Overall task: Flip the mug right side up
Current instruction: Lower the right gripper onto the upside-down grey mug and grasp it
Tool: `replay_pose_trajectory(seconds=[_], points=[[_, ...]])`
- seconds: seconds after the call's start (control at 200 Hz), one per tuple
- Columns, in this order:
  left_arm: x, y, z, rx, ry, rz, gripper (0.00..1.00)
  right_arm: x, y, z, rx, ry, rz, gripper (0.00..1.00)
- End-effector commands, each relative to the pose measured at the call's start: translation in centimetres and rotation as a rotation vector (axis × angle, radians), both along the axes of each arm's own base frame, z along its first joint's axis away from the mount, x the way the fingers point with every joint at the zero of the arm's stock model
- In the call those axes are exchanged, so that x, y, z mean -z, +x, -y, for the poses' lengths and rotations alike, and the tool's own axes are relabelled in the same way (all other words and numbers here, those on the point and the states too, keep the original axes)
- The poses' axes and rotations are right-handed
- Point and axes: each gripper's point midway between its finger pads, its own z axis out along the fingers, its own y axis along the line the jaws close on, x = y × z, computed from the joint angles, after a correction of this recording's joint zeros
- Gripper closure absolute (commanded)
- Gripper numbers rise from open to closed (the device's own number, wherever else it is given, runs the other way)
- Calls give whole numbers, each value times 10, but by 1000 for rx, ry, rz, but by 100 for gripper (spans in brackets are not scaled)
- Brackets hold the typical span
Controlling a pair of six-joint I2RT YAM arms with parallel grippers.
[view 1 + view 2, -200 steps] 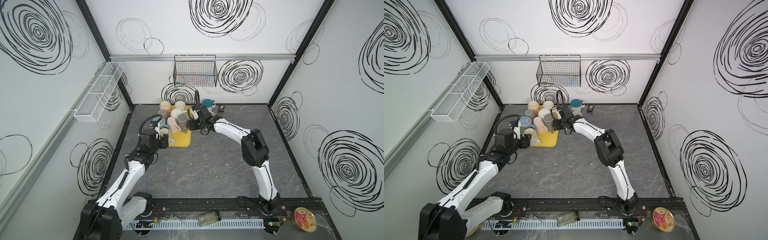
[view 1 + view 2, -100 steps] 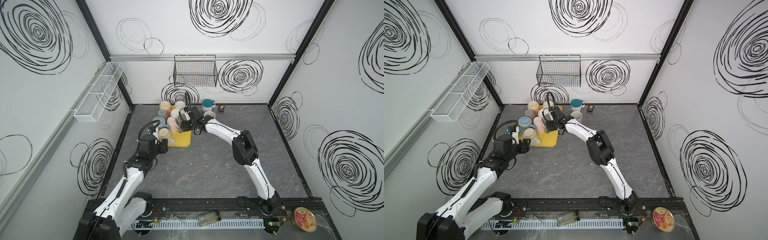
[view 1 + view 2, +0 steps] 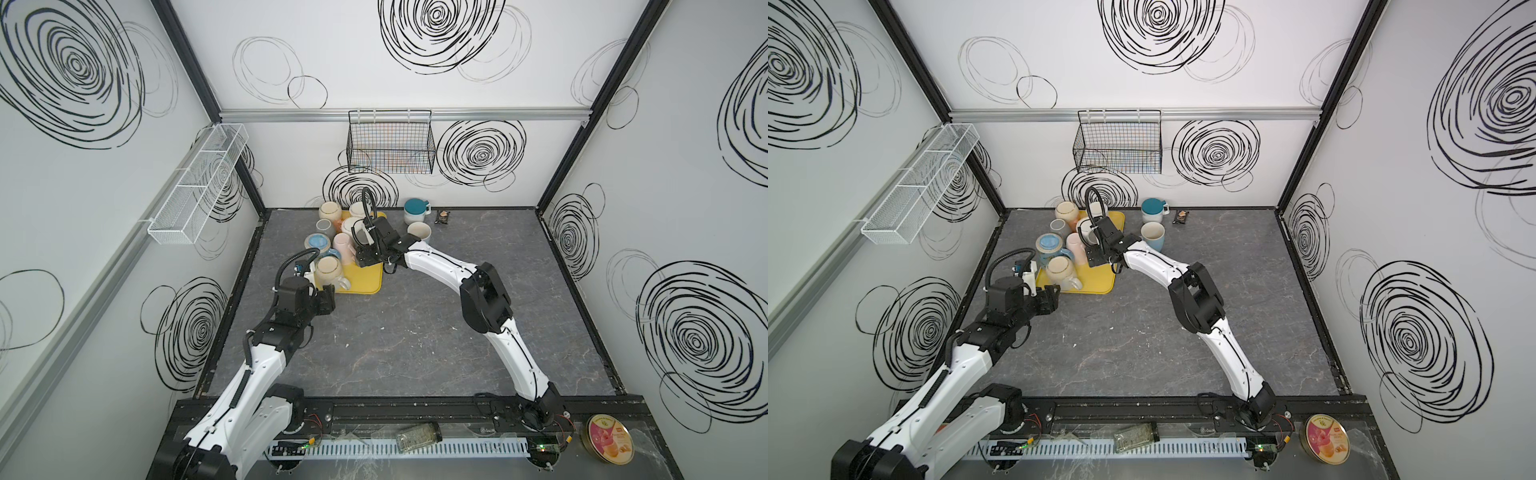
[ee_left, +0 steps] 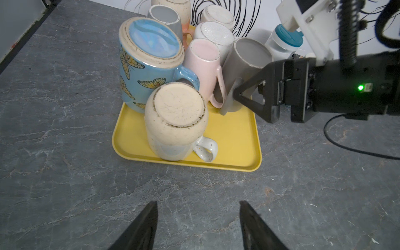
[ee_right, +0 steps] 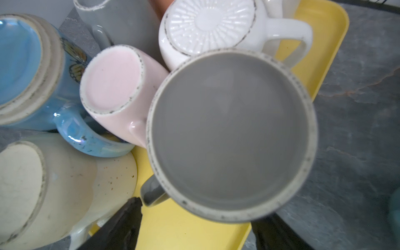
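Grey tabletop [image 3: 415, 332] — one yellow tray [image 3: 365, 282], one cluster of eight inverted mugs [image 3: 328, 268]

L jaws backed away from tray [image 4: 236, 138] | R jaws shifted over to grey mug [image 4: 249, 56], opened wider

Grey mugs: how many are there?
2. One grey mug is beside the pink mug; a second grey mug sits behind the blue mug. More could be hidden.
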Motion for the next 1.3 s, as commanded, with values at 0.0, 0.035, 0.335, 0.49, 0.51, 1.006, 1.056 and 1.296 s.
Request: replay_pose_trajectory(seconds=[0.0, 0.035, 0.335, 0.49, 0.51, 1.006, 1.056, 1.296], points=[[3, 3, 2, -4, -29, 7, 37, -19, -3, -2, 29, 43, -4, 13], [5, 3, 2, -2, -33, 1, 37, -19, -3, -4, 32, 56, -10, 11], [14, 4, 3, -1, -38, -15, 37, 2, 11, -5, 64, 42, -19, 8], [15, 4, 5, 7, -37, -20, 37, 14, 22, 6, 81, 4, -21, 13], [15, 5, 5, 7, -36, -21, 37, 14, 22, 7, 79, -1, -20, 14], [24, 13, 10, 13, -63, -28, 37, -4, 16, 32, 7, -102, 65, 55], [24, 15, 11, 16, -65, -30, 37, -3, 18, 35, 13, -114, 69, 56], [27, 25, 16, 30, -73, -33, 37, -6, 25, 37, 30, -118, 73, 38]])
